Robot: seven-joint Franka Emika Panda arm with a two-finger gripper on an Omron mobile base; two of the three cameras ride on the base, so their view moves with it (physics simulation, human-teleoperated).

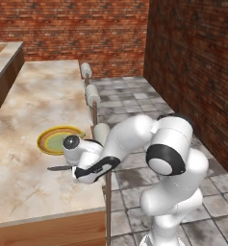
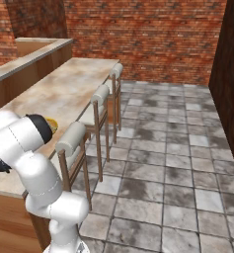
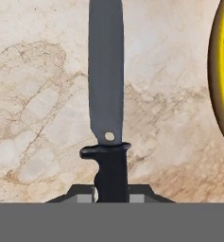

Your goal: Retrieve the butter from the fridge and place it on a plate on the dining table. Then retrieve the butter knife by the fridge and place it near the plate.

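My gripper is shut on the dark handle of the butter knife, held low over the dining table just in front of the plate. In the hand view the gripper grips the handle, and the butter knife points its grey blade up the frame over the marbled table top. The plate's yellow rim curves in at the right edge, a little apart from the blade. My arm hides most of the plate in the right base view. The butter and the fridge are out of view.
Three cushioned stools line the table's right side, also seen from the other side as stools. A raised wooden counter borders the table's far left. Brick walls close the back and right; grey floor tiles spread to the right.
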